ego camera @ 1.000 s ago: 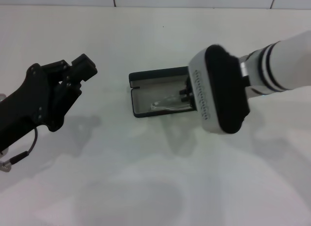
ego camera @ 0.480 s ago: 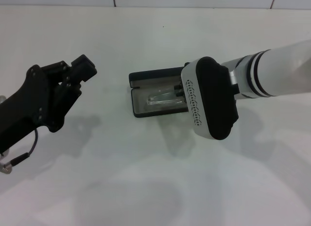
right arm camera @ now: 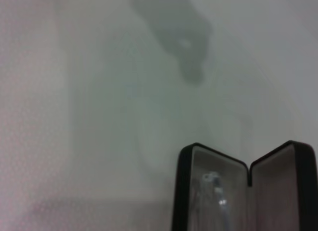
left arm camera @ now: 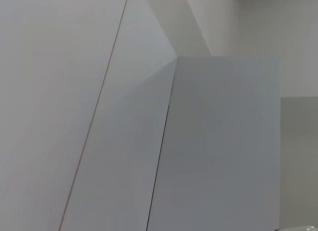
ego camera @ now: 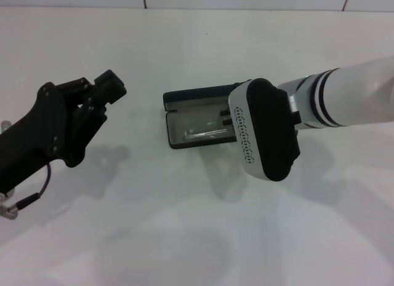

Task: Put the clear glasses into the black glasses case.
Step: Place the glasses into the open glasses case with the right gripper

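Clear glasses (ego camera: 203,132): lying folded inside the lower tray of the open case, lengthwise along it, seen as pale glints against the lining. In the right wrist view they show as a faint transparent shape (right arm camera: 214,191) in the deeper half of the case.

Black glasses case (ego camera: 178,121): open on the white table (ego camera: 197,224), near the middle of the work surface. The lid stands hinged back on the far side; the tray faces up with a pale lining. The right end of the case is hidden behind the right arm's wrist housing. From the right wrist camera both halves (right arm camera: 186,191) are seen spread in a shallow V.

Right gripper (ego camera: 226,119): at the right end of the case, low over the tray and just beside the glasses. Only small dark finger parts show past the large white-and-black wrist housing. The jaws are nearly closed, but I cannot tell whether they have hold of anything.

Left gripper (ego camera: 109,88): black, held above the table well to the left of the case, pointing toward it. It holds nothing; the jaws are nearly closed.

Left wrist view: only plain pale surfaces with thin seams.
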